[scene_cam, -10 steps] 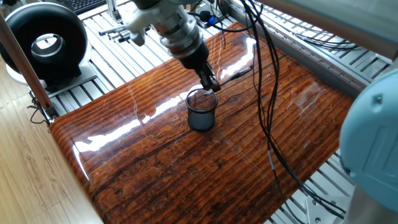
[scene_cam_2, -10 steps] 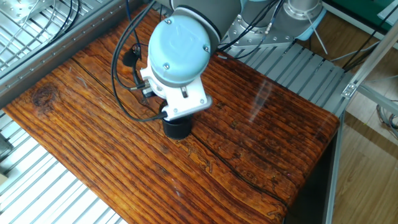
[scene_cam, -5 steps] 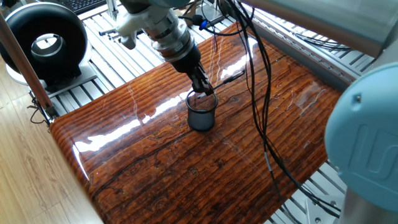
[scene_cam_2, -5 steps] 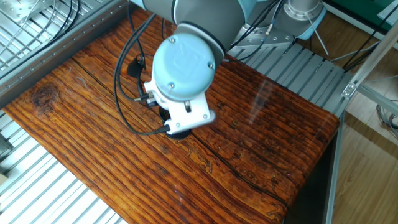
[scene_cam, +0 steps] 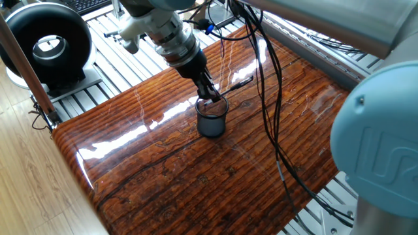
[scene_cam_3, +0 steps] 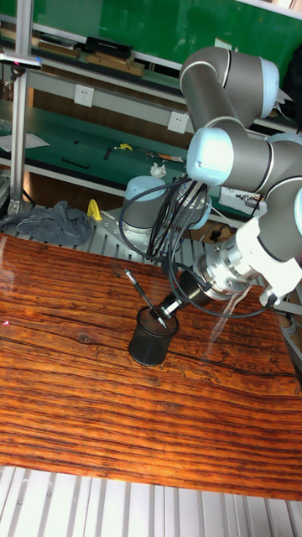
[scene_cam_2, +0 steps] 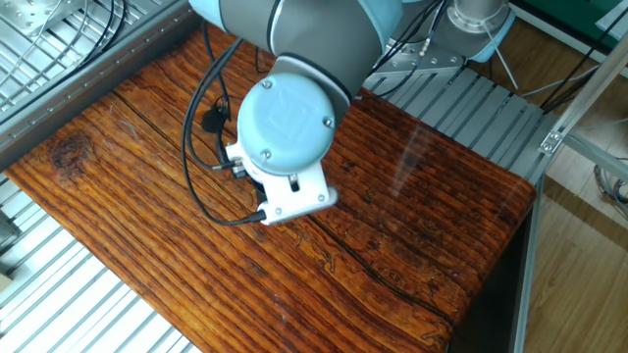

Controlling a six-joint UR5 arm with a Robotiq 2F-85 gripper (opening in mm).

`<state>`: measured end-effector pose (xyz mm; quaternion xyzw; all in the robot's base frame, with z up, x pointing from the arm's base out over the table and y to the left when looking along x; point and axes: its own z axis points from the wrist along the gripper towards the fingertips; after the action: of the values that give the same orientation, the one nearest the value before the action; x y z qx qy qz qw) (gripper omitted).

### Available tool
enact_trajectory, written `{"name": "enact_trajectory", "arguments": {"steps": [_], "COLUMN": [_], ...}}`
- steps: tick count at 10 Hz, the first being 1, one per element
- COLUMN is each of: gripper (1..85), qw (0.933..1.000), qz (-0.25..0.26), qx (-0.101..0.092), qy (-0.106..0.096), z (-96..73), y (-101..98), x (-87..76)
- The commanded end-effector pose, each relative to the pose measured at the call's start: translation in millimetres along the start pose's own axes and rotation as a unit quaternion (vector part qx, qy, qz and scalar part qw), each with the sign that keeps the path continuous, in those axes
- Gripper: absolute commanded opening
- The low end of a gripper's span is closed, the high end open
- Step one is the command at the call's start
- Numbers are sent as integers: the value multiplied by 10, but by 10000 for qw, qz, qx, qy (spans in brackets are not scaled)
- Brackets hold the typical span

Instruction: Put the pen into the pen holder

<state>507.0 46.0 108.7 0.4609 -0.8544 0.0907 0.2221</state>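
The pen holder (scene_cam: 211,121), a small dark mesh cup, stands upright near the middle of the wooden table (scene_cam: 163,176). My gripper (scene_cam: 211,98) hangs right over its rim, shut on the thin black pen (scene_cam: 240,82). In the tall fixed view the pen (scene_cam_3: 138,289) slants up and to the left from my gripper (scene_cam_3: 163,320), and its lower end sits at the mouth of the pen holder (scene_cam_3: 151,340). In the other fixed view my wrist (scene_cam_2: 285,127) hides the cup, the pen and the fingers.
A big black round fan (scene_cam: 46,46) stands off the table at the back left. Black cables (scene_cam: 268,98) hang from the arm across the table's right half. Slatted aluminium frame surrounds the table. A grey cloth (scene_cam_3: 50,222) lies behind it.
The gripper has shifted slightly left and down over the cup, carrying the pen with it. In the other fixed view the wrist now covers the cup completely.
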Motion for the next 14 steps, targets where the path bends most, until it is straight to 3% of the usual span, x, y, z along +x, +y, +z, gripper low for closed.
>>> {"name": "enact_trajectory", "arguments": {"steps": [1, 7, 14], "gripper": [13, 17, 133], "qw": [9999, 9998, 9995], "qz": [46, 109, 177], "qx": [-76, -125, -184], "qy": [-96, -118, -168], "z": [25, 71, 137], "y": [-14, -34, -45], "x": [-126, -237, -352]}}
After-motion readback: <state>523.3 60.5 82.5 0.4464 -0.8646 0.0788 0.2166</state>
